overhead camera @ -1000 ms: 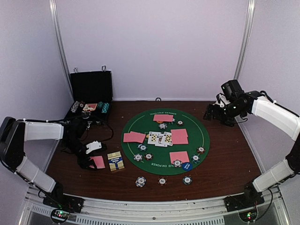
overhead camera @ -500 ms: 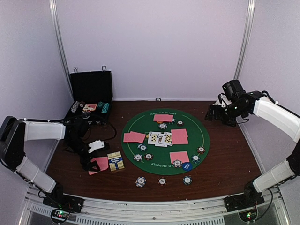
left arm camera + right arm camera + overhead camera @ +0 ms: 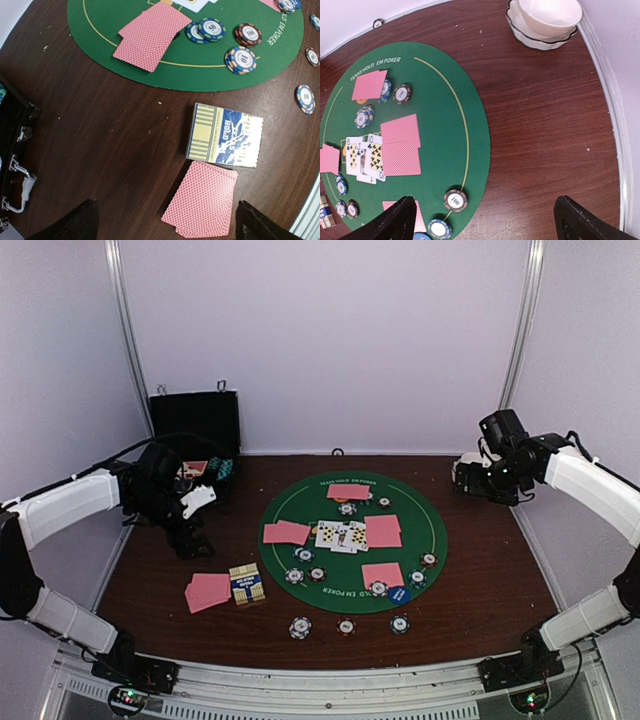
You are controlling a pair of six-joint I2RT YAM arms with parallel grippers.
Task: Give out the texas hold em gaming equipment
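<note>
A small stack of pink-backed cards [image 3: 207,591] [image 3: 202,205] lies flat on the brown table beside a blue-and-yellow card box [image 3: 246,583] [image 3: 225,141]. My left gripper [image 3: 190,536] [image 3: 165,229] hovers above and behind them, open and holding nothing. On the green mat [image 3: 425,530] lie more pink cards [image 3: 382,530], face-up cards [image 3: 342,535], poker chips [image 3: 241,59] and a blue disc [image 3: 399,594]. Three chips [image 3: 346,625] sit in front of the mat. My right gripper [image 3: 482,480] [image 3: 487,225] hangs open and empty over the mat's right edge.
The black hard case [image 3: 195,427] stands open at the back left, its latch edge [image 3: 15,165] close to my left gripper. Stacked white bowls [image 3: 545,20] sit at the back right near the wall. Metal frame rails [image 3: 330,680] run along the near edge.
My left gripper opened and let the pink cards drop flat next to the card box, then rose and drew back toward the case. The right arm shifted slightly to the right.
</note>
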